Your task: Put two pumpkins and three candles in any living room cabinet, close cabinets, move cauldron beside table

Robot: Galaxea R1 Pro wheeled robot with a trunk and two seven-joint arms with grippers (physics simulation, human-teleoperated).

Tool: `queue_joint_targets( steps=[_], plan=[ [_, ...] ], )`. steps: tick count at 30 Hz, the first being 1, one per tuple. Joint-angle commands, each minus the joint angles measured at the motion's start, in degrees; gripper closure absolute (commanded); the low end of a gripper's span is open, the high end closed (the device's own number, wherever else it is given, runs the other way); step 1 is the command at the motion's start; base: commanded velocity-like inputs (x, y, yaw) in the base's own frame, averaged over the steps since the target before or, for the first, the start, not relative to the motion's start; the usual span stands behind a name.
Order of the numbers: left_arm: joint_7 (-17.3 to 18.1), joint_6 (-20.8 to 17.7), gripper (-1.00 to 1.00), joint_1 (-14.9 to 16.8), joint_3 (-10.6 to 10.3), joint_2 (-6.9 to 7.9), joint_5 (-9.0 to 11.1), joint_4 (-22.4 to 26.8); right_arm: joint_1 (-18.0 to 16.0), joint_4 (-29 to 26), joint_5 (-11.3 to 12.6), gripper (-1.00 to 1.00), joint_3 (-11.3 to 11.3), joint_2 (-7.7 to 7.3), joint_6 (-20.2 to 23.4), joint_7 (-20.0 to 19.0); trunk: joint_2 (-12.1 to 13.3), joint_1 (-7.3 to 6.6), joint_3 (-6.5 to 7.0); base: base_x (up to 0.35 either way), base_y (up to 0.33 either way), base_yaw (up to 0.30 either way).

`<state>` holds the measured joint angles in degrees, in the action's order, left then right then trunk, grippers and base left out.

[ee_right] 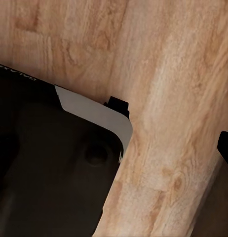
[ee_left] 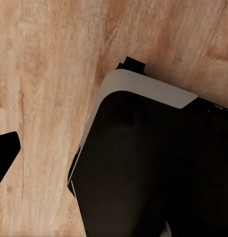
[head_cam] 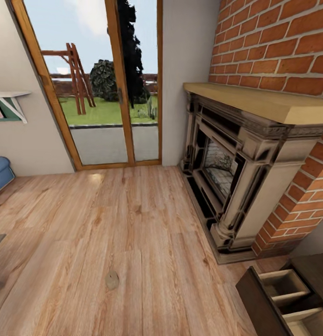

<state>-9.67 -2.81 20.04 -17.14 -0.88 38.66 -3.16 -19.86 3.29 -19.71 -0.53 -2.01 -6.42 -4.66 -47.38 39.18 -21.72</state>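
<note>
The low dark brown wood-grain cabinet [head_cam: 266,298] is cut off at the lower right corner of my head view, just beside the fireplace base. Two of its drawers stand pulled out, and I see light wood compartments [head_cam: 285,284] inside; what they hold is hidden by the edge.

A small round tan spot [head_cam: 112,280] lies on the light wood plank floor [head_cam: 133,224]; it is too flat and blurred to name.

The red brick wall [head_cam: 273,42] and the grey stone fireplace [head_cam: 226,172] with a pale wooden mantel [head_cam: 268,102] stand at the right. A glass door with an orange wooden frame [head_cam: 126,93] shows a garden. A blue sofa corner [head_cam: 0,170] is cut off at the left.

My wrist cameras look down at the floor and my black base [ee_left: 153,168]. Of each gripper only a dark tip shows, so I cannot tell their opening.
</note>
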Motion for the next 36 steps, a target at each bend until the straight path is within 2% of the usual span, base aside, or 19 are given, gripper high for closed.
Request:
queue_joint_targets(
  steps=[1, 11, 16, 36],
  plan=[
    [0.0, 0.0, -1.00, 0.0, 0.0, 0.02, 0.0, 0.0, 0.0, 0.0, 0.0, -1.00, 0.0, -0.02, 0.0, 0.0, 0.0, 0.00, 0.00, 0.000, 0.000, 0.056],
    [0.0, 0.0, -1.00, 0.0, 0.0, 0.09, 0.0, 0.0, 0.0, 0.0, -0.8, -1.00, -0.3, -0.42, 0.0, -0.1, 0.0, 0.00, 0.00, 0.000, 0.000, 0.010],
    [0.0, 0.0, -1.00, 0.0, 0.0, 0.09, -0.1, 0.0, 0.0, -0.3, -0.2, -1.00, -0.1, -0.05, 0.0, -0.1, 0.0, 0.00, 0.00, 0.000, 0.000, 0.000],
    [0.0, 0.0, -1.00, 0.0, 0.0, 0.13, -0.2, 0.0, 0.0, -0.3, -0.1, -1.00, 0.0, 0.02, 0.0, -0.2, 0.0, 0.00, -0.81, 0.042, 0.000, 0.027]
  ],
)
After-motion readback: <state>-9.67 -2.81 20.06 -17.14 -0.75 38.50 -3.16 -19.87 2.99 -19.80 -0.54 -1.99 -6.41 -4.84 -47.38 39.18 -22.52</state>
